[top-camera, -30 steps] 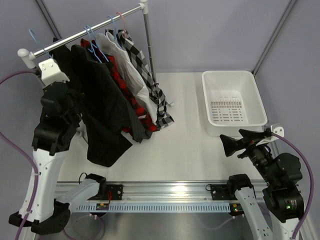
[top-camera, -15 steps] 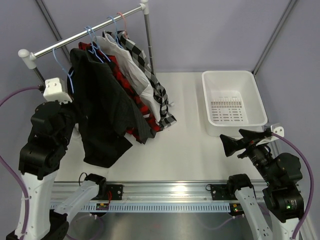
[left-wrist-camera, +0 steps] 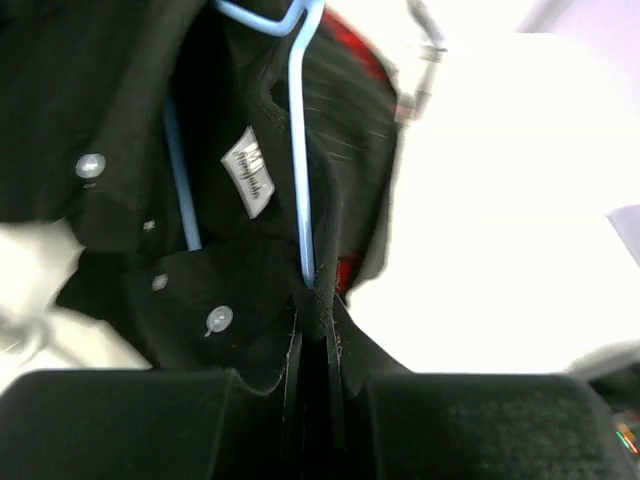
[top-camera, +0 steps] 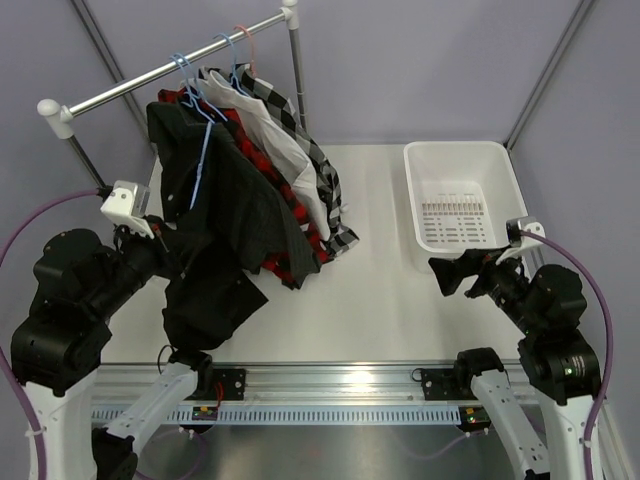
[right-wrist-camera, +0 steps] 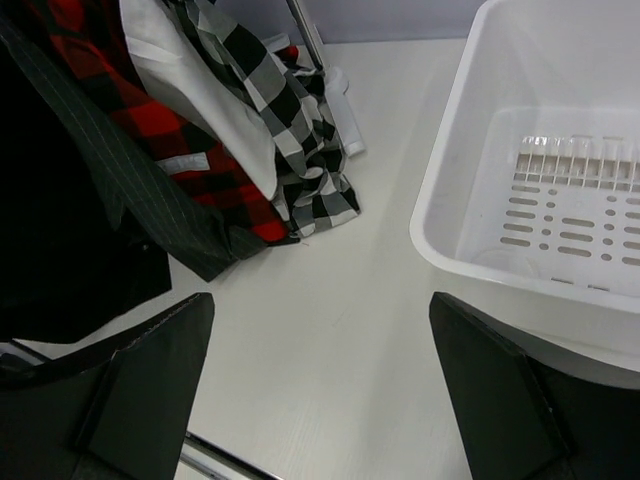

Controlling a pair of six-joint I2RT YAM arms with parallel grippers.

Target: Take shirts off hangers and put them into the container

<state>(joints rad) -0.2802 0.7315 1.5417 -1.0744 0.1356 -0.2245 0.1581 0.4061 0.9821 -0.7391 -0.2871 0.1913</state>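
Observation:
My left gripper (top-camera: 168, 246) is shut on an edge of the plain black shirt (top-camera: 210, 270), which hangs low at the left. In the left wrist view the jaws (left-wrist-camera: 315, 345) pinch dark cloth just under a light-blue hanger (left-wrist-camera: 300, 150). That hanger (top-camera: 202, 160) slants across the shirt below the rail. The pinstriped (top-camera: 268, 215), plaid (top-camera: 305, 222), white (top-camera: 282, 150) and checked (top-camera: 325, 190) shirts hang from the rail. The white container (top-camera: 412, 190) holds nothing. My right gripper (top-camera: 466, 272) stands open just before it, over bare table (right-wrist-camera: 320, 300).
The rail (top-camera: 120, 85) runs from a left post up to a right post (top-camera: 298, 80). Blue and pink hanger hooks (top-camera: 240, 40) sit on it. The container's rim (right-wrist-camera: 440, 215) is close to my right gripper. Shirt hems (right-wrist-camera: 320, 200) touch the table.
My left arm has dropped and swung toward the near side and the right, dragging the black shirt and its blue hanger down from the rail's left end. The right gripper shifted slightly left.

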